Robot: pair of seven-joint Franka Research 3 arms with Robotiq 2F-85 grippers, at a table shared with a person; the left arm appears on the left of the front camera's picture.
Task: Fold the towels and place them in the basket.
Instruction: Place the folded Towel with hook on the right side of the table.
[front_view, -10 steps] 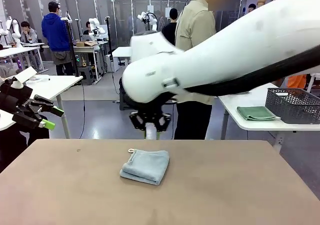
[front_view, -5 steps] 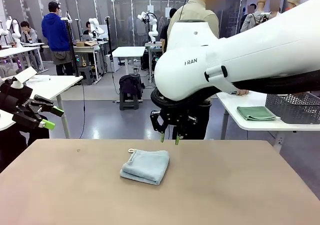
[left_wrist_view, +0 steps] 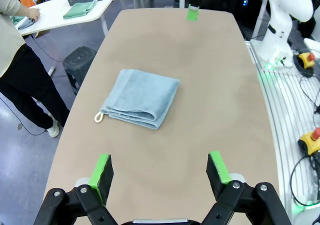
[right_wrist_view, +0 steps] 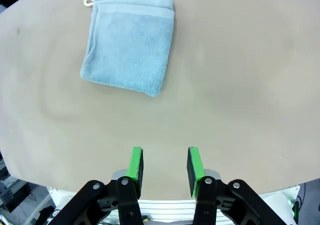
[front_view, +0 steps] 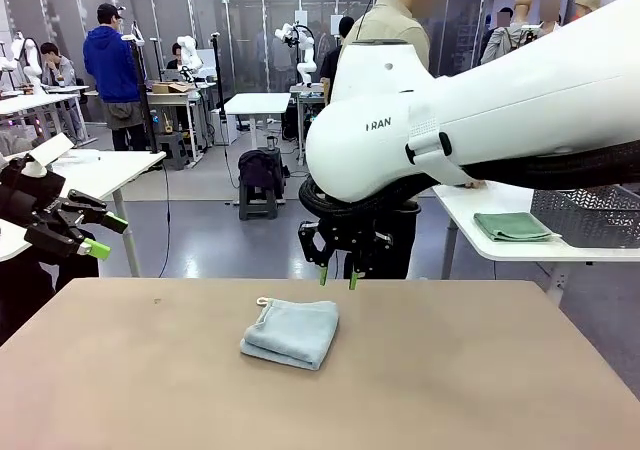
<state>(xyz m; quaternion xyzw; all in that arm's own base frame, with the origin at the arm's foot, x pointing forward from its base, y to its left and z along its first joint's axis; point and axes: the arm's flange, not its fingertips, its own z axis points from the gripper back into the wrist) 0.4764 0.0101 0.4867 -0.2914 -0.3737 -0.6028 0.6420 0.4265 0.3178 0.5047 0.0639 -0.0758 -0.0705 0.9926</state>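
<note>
Tan table (front_view: 480, 370), mid-frame: folded towel (front_view: 292, 332), likely soft; pinch its layered edge; left gripper (left_wrist_view: 160, 162) gapes wide, right gripper (right_wrist_view: 164, 160) narrow, both empty.

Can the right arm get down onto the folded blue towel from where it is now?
Probably yes. The right gripper hangs high over the table, to the right of the blue towel and on its near side, fingers apart and empty, with only bare table between them.
</note>
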